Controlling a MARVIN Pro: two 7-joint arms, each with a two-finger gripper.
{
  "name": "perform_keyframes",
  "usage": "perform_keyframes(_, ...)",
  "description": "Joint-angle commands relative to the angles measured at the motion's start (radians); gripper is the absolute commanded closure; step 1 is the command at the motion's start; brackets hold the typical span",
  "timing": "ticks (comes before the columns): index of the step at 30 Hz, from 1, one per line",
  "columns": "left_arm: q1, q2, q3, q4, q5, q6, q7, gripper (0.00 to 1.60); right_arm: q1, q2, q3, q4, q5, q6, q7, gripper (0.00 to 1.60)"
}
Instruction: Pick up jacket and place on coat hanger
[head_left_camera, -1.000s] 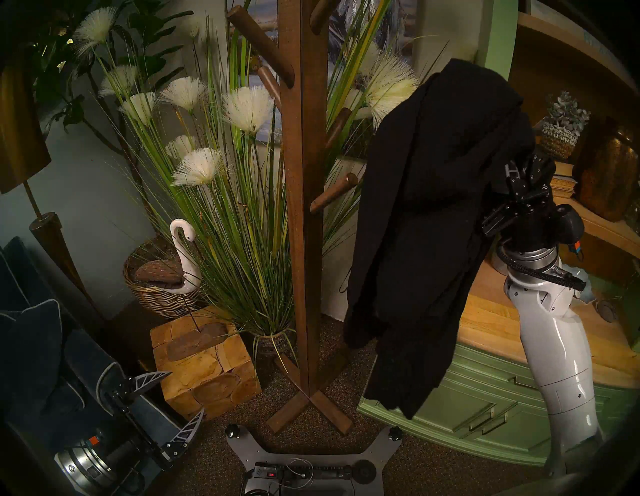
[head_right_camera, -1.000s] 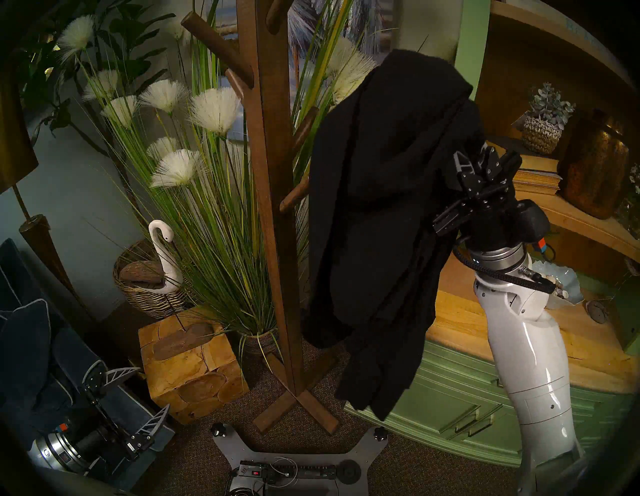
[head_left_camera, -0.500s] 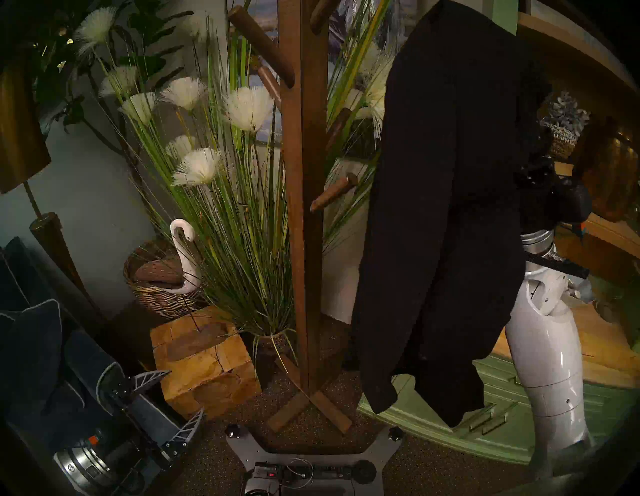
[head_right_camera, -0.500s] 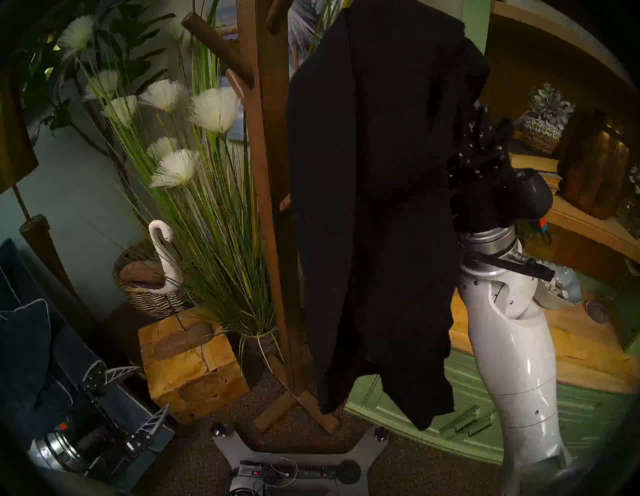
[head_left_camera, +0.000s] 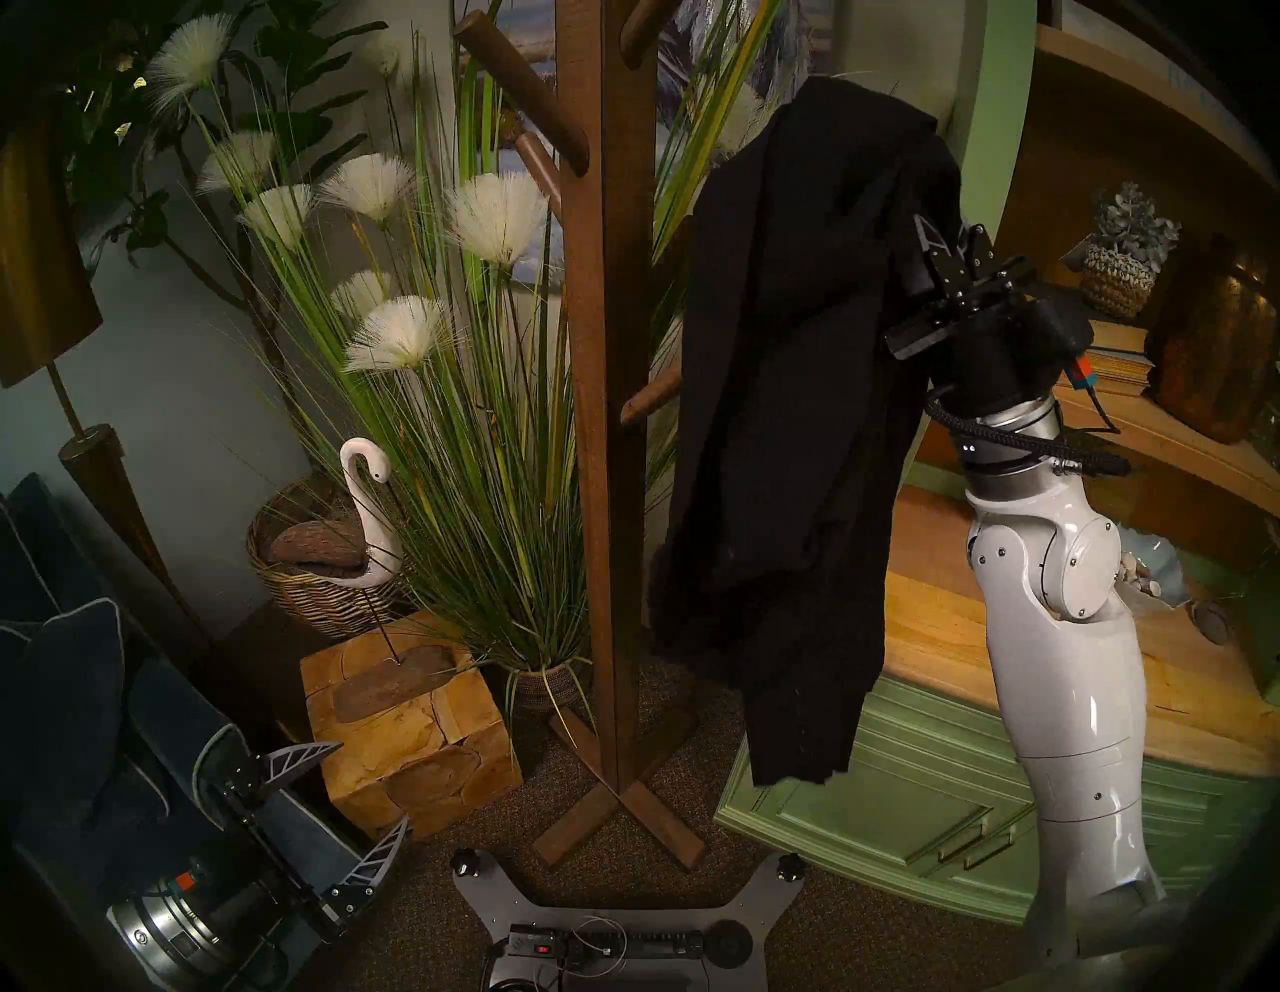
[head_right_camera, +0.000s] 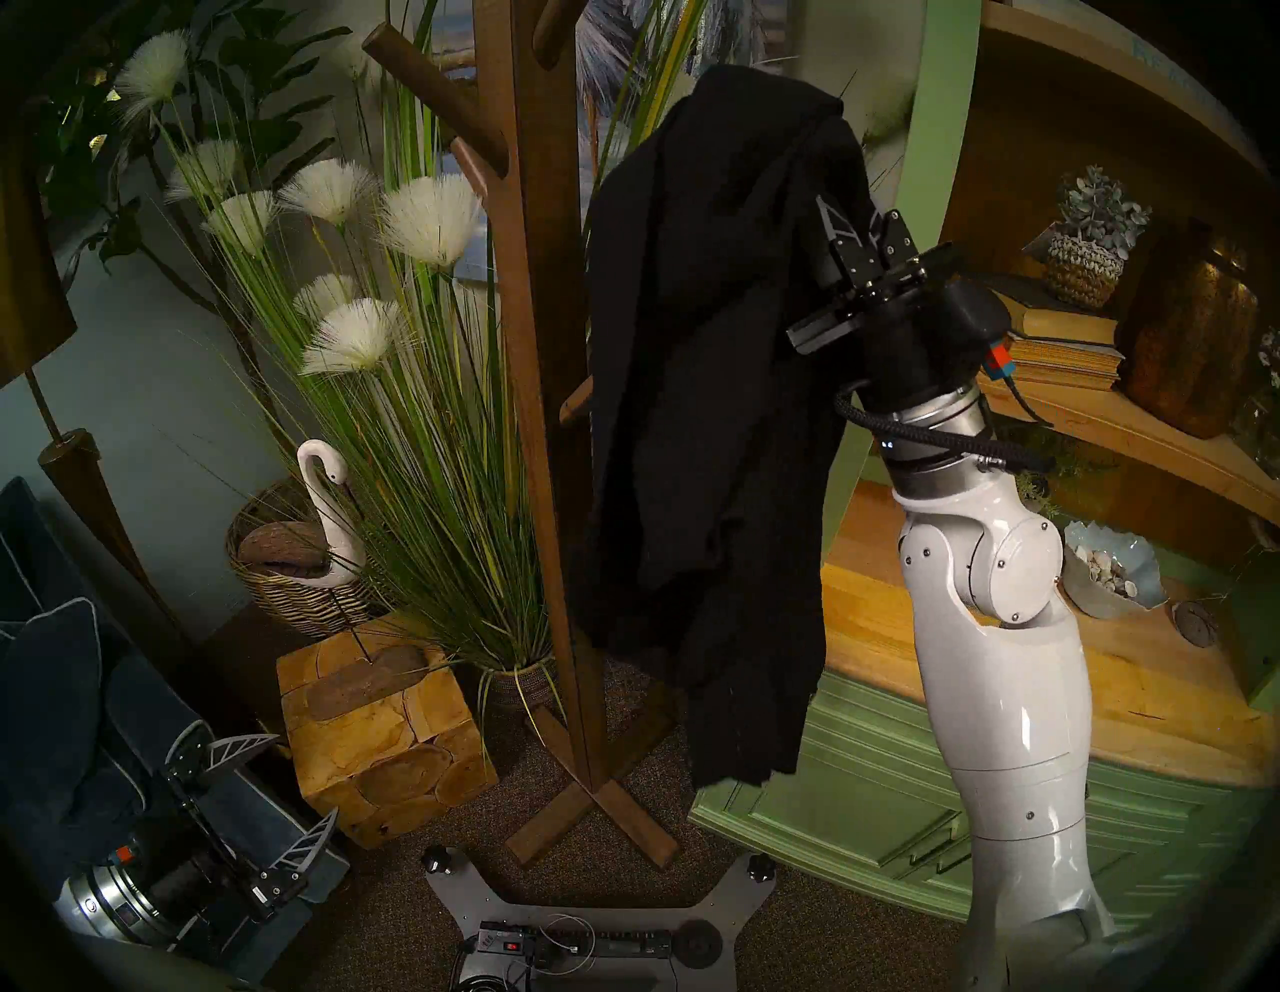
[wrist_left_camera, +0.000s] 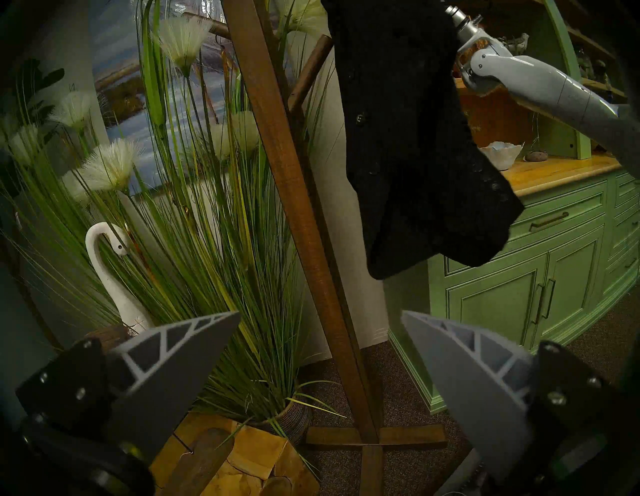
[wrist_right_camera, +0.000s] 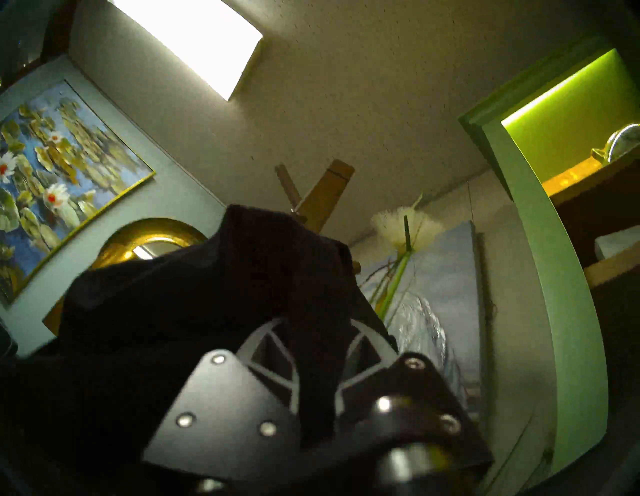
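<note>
The black jacket (head_left_camera: 796, 415) hangs limp in the air just right of the brown wooden coat stand (head_left_camera: 606, 415). Its left edge covers the tip of the lower right peg. My right gripper (head_left_camera: 949, 232) points up, shut on the jacket's upper folds; the wrist view shows cloth (wrist_right_camera: 207, 311) pinched between the fingers (wrist_right_camera: 270, 350). I cannot tell whether the jacket rests on a peg. The stand's top (wrist_right_camera: 329, 194) shows behind the cloth. My left gripper (head_left_camera: 374, 783) is open and empty, low at the left. The left wrist view shows the jacket's hem (wrist_left_camera: 433, 225) and the post (wrist_left_camera: 298, 207).
A green cabinet (head_left_camera: 900, 796) with a wooden top and shelves stands right of the stand, behind my right arm. Tall grass with white tufts (head_left_camera: 485, 415), a white swan figure (head_left_camera: 367, 512), a wicker basket and a wood block (head_left_camera: 409, 734) stand left. A dark blue cushion (head_left_camera: 62, 693) lies at far left.
My right arm has moved left towards the stand with the jacket. The jacket now covers the lower peg's tip. The left gripper has not moved.
</note>
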Motion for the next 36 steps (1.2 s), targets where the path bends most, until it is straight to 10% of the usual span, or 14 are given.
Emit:
perform_keyframes(1,0.002,0.002,-0.006,-0.024,-0.026,0.004,-0.001,0.00,0.000,0.023,0.009,-0.090,-0.039,0.112,-0.070,1.60)
perform_keyframes(12,0.002,0.001,-0.008,-0.025,-0.031,0.008,-0.006,0.00,-0.120,0.045,0.078,-0.154,-0.019,0.209,-0.035,1.60)
perform_keyframes(36,-0.002,-0.003,-0.010,-0.024,-0.029,0.010,-0.010,0.00,-0.311,0.000,0.182,-0.339,0.072,0.156,0.029,1.60)
